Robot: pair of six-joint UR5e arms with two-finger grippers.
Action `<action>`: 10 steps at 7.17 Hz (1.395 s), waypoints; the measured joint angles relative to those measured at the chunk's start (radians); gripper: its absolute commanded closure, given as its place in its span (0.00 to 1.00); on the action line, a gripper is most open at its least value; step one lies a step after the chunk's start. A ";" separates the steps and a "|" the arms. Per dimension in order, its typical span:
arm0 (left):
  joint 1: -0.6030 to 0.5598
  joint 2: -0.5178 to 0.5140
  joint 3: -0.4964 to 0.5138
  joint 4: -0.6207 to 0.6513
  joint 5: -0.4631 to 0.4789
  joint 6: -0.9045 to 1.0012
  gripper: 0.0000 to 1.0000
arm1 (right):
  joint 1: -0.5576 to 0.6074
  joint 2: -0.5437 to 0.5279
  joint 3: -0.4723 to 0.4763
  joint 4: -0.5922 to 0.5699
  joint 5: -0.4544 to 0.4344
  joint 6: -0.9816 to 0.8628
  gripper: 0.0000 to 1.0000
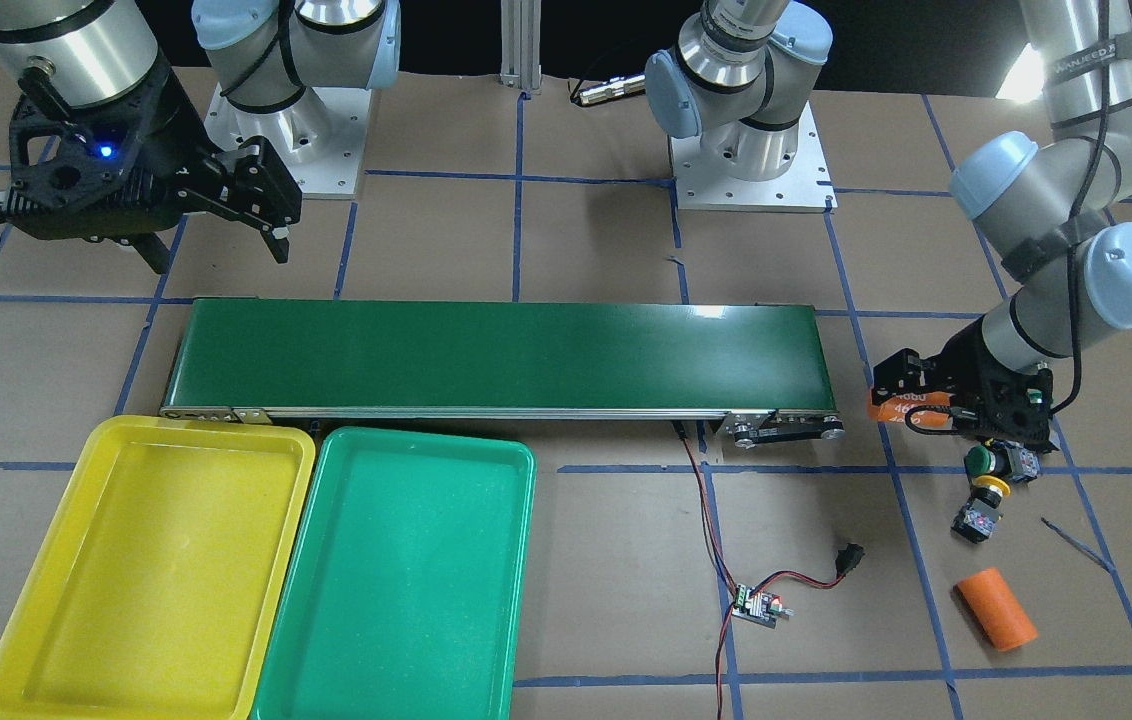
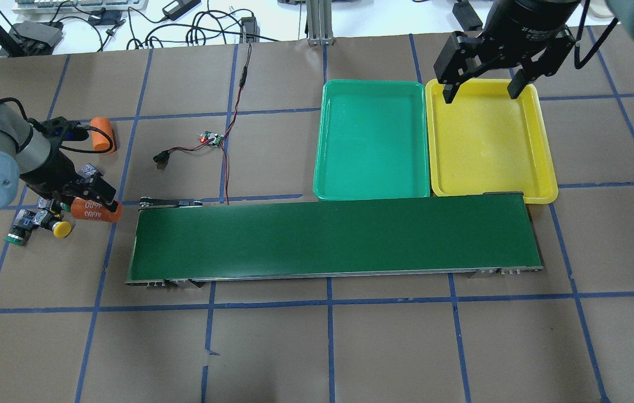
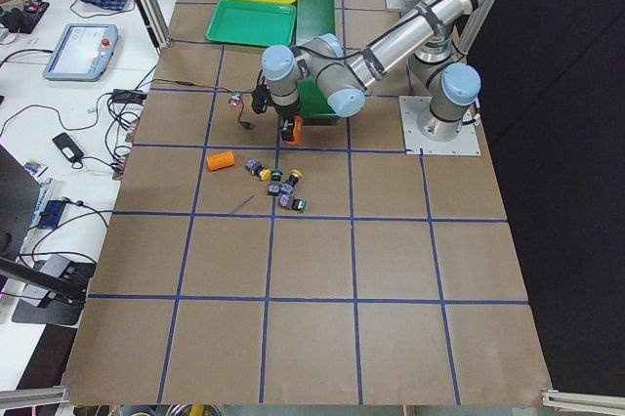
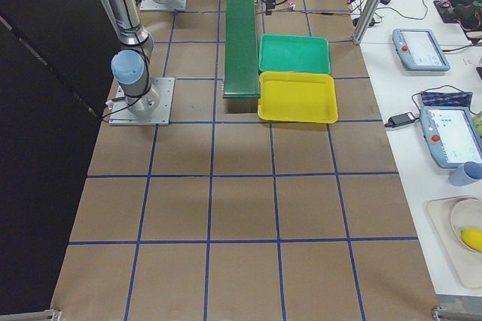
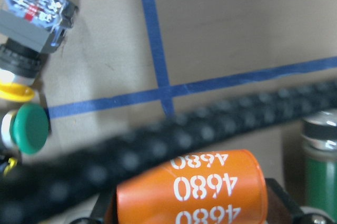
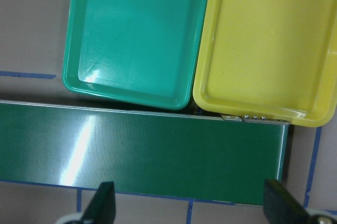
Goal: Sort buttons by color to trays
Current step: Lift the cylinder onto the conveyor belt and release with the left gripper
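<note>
Several buttons lie in a cluster on the table near my left arm: a yellow-capped one [image 2: 61, 228], a green-capped one [image 2: 16, 235], and in the front view a green cap [image 1: 978, 460] and a yellow cap [image 1: 991, 490]. My left gripper [image 2: 93, 201] is shut on the orange cylinder marked 4680 [image 5: 200, 187], just beside the buttons. The green tray [image 2: 373, 140] and the yellow tray [image 2: 488, 140] lie side by side beyond the belt with nothing in them. My right gripper [image 2: 482, 89] is open and holds nothing, high over the yellow tray's far edge.
The long dark-green conveyor belt [image 2: 334, 238] runs alongside the trays. A second orange cylinder [image 2: 103, 133] lies beyond the buttons. A small circuit board [image 2: 211, 139] with red-black wires lies between the cylinder and the green tray.
</note>
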 measured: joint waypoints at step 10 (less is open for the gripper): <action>-0.195 0.105 -0.058 -0.035 -0.043 -0.295 0.00 | 0.000 0.000 0.001 0.002 -0.001 -0.001 0.00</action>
